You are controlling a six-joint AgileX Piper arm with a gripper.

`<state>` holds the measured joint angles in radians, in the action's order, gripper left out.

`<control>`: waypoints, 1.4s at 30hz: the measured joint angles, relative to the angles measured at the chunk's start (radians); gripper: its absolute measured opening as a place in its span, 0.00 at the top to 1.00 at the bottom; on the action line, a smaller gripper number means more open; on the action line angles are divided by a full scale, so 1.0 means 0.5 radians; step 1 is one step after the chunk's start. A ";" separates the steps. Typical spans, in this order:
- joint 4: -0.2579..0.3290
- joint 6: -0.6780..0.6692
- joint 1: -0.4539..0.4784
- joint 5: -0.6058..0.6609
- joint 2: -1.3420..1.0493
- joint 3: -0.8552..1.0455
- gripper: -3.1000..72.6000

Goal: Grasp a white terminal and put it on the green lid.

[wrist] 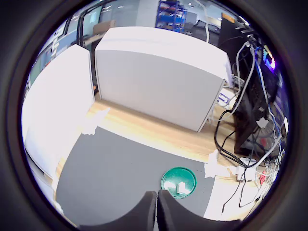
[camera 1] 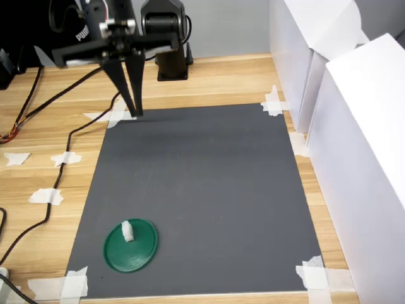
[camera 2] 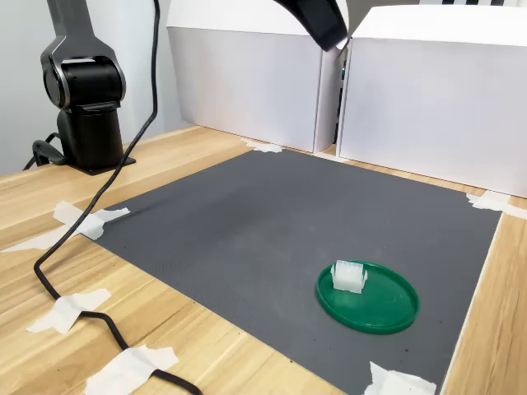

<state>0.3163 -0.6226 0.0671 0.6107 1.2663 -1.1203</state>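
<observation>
The green lid lies near the front left corner of the dark mat in the first exterior view. The small white terminal rests on it, toward its rim. The same pair shows in the second exterior view, lid and terminal, and in the wrist view, lid and terminal. My gripper hangs high over the mat, far from the lid. Its fingers point down, pressed together and holding nothing. In the wrist view the gripper shows the two fingers meeting.
A dark grey mat is taped to the wooden table. Tall white boxes stand along the first exterior view's right. The arm base and a black cable sit on the second exterior view's left. Tape scraps dot the wood.
</observation>
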 joint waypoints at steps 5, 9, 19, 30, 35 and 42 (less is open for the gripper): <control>0.003 0.182 0.000 -0.143 -0.339 0.313 0.98; 0.003 0.286 0.000 -0.159 -0.575 0.561 0.98; -0.087 0.601 0.000 -0.089 -1.122 0.992 0.98; -0.127 0.674 0.000 -0.088 -1.657 1.462 0.98; -0.139 0.674 0.000 -0.126 -1.828 1.636 0.98; -0.139 0.674 0.000 -0.174 -1.894 1.684 0.98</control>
<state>0.2469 -0.2854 0.0671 0.5238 0.3192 -0.2783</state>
